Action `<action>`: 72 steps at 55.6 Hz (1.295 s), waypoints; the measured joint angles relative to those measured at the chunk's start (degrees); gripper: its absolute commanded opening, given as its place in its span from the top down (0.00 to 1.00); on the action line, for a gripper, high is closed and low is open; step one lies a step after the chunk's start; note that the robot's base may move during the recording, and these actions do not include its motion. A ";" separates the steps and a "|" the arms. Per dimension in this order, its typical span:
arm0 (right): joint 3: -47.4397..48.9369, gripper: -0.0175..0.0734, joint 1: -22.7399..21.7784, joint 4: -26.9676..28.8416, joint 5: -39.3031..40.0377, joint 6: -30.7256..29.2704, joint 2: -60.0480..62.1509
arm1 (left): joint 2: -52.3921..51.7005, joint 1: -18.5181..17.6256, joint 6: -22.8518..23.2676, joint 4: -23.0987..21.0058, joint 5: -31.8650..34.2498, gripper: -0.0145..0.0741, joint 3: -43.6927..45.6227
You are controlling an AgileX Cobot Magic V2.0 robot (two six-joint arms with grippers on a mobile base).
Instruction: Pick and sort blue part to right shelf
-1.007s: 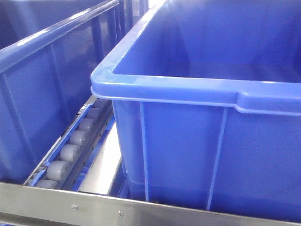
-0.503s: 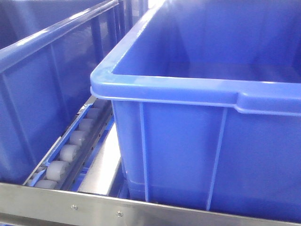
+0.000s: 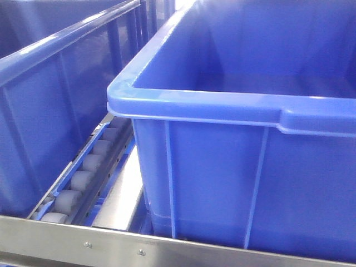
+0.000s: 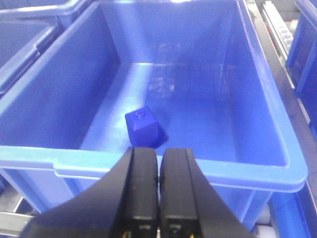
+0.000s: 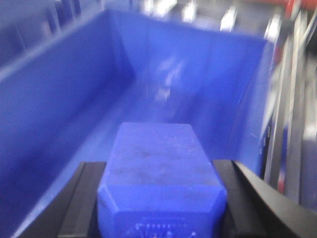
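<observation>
Clamping a blue part [image 5: 161, 173], right fingers [image 5: 84, 198] hang over a bin [image 5: 59, 94]; left fingers [image 4: 141, 183] together.

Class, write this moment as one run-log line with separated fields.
left gripper: shut, empty | right gripper: shut on blue part above bin | another blue block lies in bin

We see bright, even light from above: white glare washes the far rim of the blue bin [image 3: 183, 14] in the front view, and its floor shines in the left wrist view. Our right wrist view is smeared by blur, worst at its edges.
</observation>
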State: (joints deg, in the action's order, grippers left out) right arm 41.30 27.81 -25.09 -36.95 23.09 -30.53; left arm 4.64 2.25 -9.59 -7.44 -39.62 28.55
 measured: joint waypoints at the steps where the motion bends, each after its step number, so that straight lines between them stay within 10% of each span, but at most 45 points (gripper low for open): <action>1: 0.85 0.67 0.00 0.11 -0.40 0.00 -1.38 | 0.00 0.00 0.00 0.00 0.00 0.70 0.00; 24: 24.14 0.65 0.00 5.93 -16.80 -2.30 -41.80 | 0.00 0.00 0.00 -0.15 -0.05 0.70 0.00; 47: 30.18 0.12 0.00 9.37 -18.28 -4.34 -61.65 | 0.00 -1.14 0.00 -0.25 -0.05 0.70 0.00; 72: 27.96 0.18 1.42 9.59 -16.24 -4.38 -55.49 | 0.00 -1.68 0.00 -1.11 -0.05 0.70 0.00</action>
State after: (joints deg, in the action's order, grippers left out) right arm 69.26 29.23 -15.51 -53.20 18.71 -86.03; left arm 4.64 0.58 -9.59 -8.55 -39.67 28.55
